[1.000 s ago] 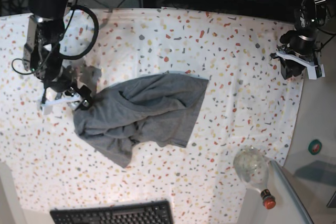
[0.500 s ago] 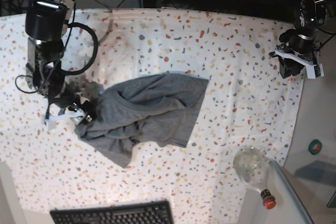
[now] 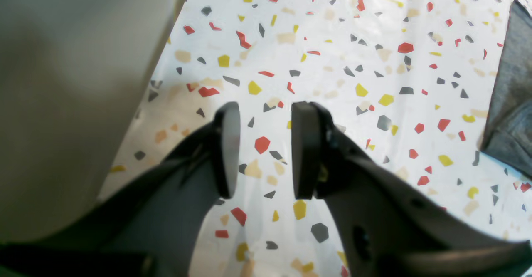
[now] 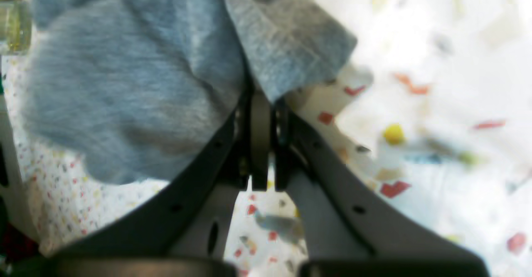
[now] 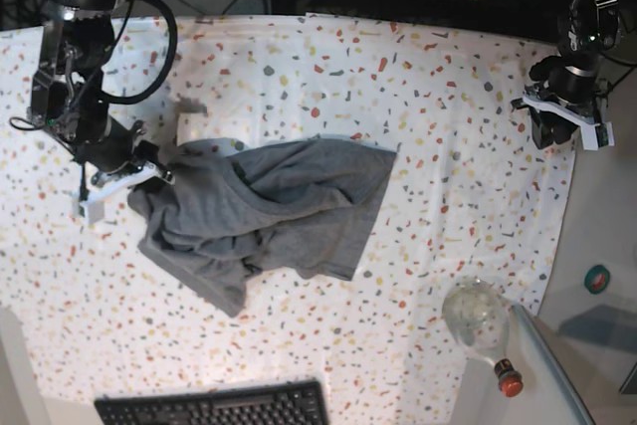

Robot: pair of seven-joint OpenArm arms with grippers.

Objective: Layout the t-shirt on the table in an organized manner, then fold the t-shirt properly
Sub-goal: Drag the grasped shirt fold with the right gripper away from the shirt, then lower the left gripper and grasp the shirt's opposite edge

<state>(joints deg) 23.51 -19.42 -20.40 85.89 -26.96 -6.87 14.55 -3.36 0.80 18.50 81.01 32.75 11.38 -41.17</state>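
Base view: right claw (image 5: 159, 168) clenched on the crumpled t-shirt's (image 5: 269, 216) edge, left claw (image 5: 562, 131) parted, well apart.

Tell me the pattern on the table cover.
White with red, yellow and grey terrazzo-like flecks on the table; clearest in the left wrist view.

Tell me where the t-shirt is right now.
In the base view the t-shirt lies crumpled on the table, left of centre, its left edge pinched in the right tool.
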